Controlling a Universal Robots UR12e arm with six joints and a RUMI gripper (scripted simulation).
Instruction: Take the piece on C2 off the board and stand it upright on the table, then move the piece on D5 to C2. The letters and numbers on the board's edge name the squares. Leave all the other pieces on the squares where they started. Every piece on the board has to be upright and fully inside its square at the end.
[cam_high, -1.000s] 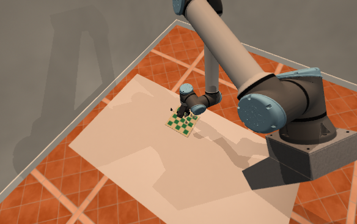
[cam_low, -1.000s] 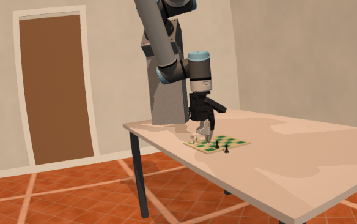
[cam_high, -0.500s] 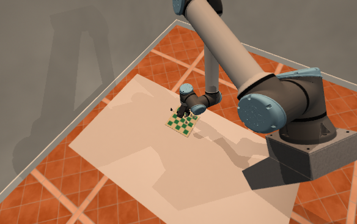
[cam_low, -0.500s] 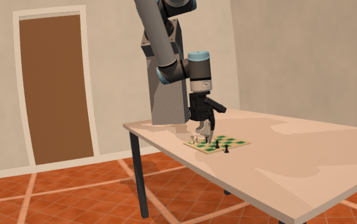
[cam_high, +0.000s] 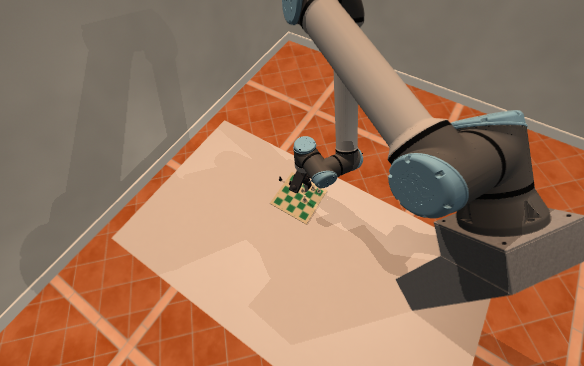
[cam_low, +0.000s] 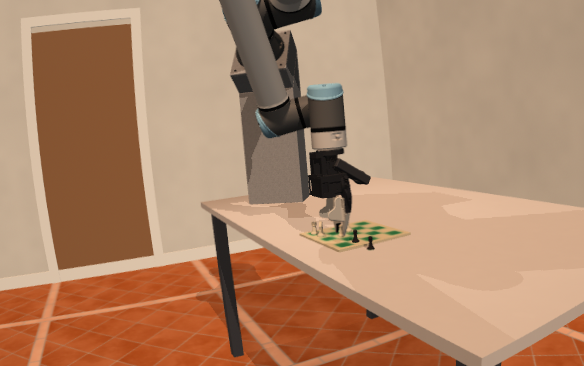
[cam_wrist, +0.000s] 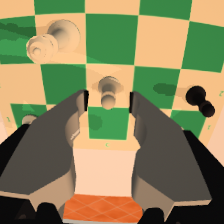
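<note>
Orange tiled flooring (cam_low: 125, 320) and plain beige walls framed a pale, dark-legged bench (cam_low: 450, 260), which carried the grey pedestal of the tan six-joint arm (cam_high: 370, 85) at one end so that the arm could reach out over the small green-and-cream chessboard (cam_high: 300, 212) lying flat toward the far side. The black wrist hung straight down over the board, presumably so a piece could be set down without tipping.

In the wrist view the two grey fingers stood partly spread, one at nine o'clock and one at three o'clock of a small cream pawn-shaped piece (cam_wrist: 108, 94), with a visible gap on each side; they gripped nothing. That looked like a release, the piece left standing upright on a cream square, though I could not read the square's label.

A larger cream piece (cam_wrist: 42, 47) stood toward eleven o'clock of the pawn, and a black pawn (cam_wrist: 200, 100) at three o'clock. In the exterior view another black pawn (cam_low: 370, 243) stood upright just off the board's near edge.
</note>
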